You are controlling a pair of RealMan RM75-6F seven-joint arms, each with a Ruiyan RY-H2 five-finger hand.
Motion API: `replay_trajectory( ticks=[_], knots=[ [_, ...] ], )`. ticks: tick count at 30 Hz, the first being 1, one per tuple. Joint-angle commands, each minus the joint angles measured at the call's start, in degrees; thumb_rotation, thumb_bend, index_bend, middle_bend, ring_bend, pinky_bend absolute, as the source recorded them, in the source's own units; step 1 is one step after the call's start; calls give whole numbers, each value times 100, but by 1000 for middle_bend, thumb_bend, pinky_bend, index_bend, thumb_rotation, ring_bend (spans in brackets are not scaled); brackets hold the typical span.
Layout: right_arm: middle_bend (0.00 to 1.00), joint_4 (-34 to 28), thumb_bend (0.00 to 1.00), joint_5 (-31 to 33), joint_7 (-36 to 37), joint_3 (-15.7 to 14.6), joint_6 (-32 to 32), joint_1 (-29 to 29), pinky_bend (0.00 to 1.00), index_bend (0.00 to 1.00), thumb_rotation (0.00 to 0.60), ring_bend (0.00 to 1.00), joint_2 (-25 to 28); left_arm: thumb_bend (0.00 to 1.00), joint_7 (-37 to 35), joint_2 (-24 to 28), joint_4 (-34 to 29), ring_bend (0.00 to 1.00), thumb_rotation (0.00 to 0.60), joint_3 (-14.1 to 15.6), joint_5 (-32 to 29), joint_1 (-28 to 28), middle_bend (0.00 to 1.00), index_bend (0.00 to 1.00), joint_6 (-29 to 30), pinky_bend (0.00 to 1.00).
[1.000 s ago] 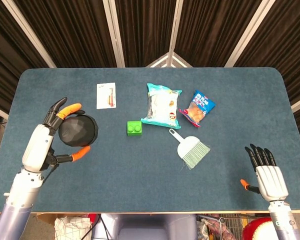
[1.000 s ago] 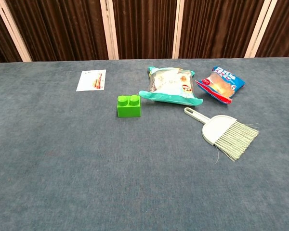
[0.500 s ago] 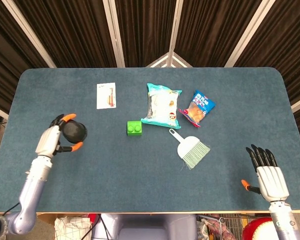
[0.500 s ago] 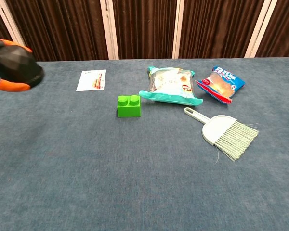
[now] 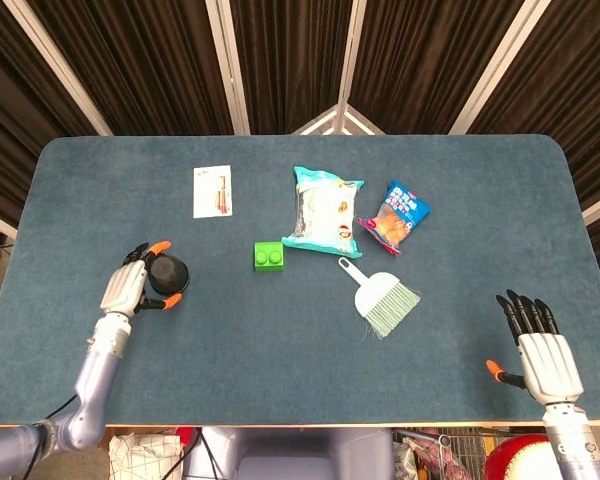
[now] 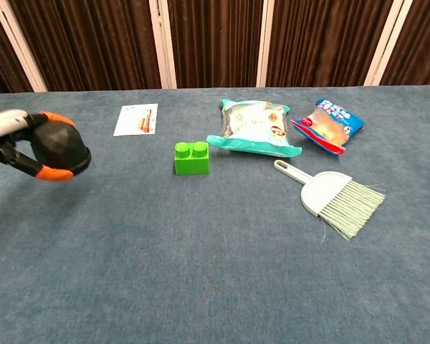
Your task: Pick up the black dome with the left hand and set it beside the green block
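My left hand [image 5: 132,288] grips the black dome [image 5: 167,271] between orange-tipped fingers, left of the green block [image 5: 269,256]. In the chest view the left hand [image 6: 14,142] enters from the left edge with the black dome [image 6: 61,145] held above the table, well left of the green block [image 6: 191,158]. My right hand [image 5: 540,345] hovers near the table's front right corner, fingers spread, holding nothing; the chest view does not show it.
A white card [image 5: 212,191] lies at the back left. A teal snack bag [image 5: 323,208], a blue and red packet [image 5: 395,215] and a pale green hand brush [image 5: 380,296] lie right of the block. The blue table [image 5: 280,350] extends just past the right hand.
My left hand has carried the dome down and to the right, toward the green block, and it now appears smaller in the head view. The right hand has barely moved.
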Motion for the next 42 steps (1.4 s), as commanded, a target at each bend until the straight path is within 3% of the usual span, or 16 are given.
replay_trajectory(
  ticks=[1, 12, 18, 21, 33, 38, 42],
  knots=[
    [0, -34, 209, -7, 34, 6, 2, 3, 0, 0, 600, 40, 57, 524, -87, -345, 422, 0, 600, 31, 60, -110, 415, 157, -123, 0],
    [0, -18, 209, -31, 200, 6, 3, 2, 0, 0, 600, 40, 153, 525, -235, -978, 1148, 0, 600, 53, 260, -237, 337, 153, -263, 0],
    [0, -82, 209, -72, 195, 30, -18, 51, 0, 0, 600, 40, 101, 522, -343, -1044, 1201, 0, 600, 88, 434, -226, 73, 117, -310, 0],
    [0, -155, 209, 1, 67, 56, -42, 60, 0, 0, 600, 40, 70, 521, -427, -1022, 1177, 0, 600, 102, 599, -208, 8, 112, -266, 0],
    [0, -184, 208, 81, 63, 107, -127, 122, 0, 0, 600, 40, 80, 521, -366, -938, 972, 0, 600, 82, 749, -131, 8, 120, -151, 0],
    [0, -178, 209, 103, 108, 125, -158, 147, 0, 0, 600, 40, 101, 523, -260, -916, 855, 0, 600, 5, 732, -66, 133, 134, 45, 0],
    [0, -194, 208, 128, 133, 143, -179, 165, 0, 0, 600, 40, 123, 524, -174, -902, 855, 0, 600, -20, 735, -15, 152, 134, 172, 0]
  ],
)
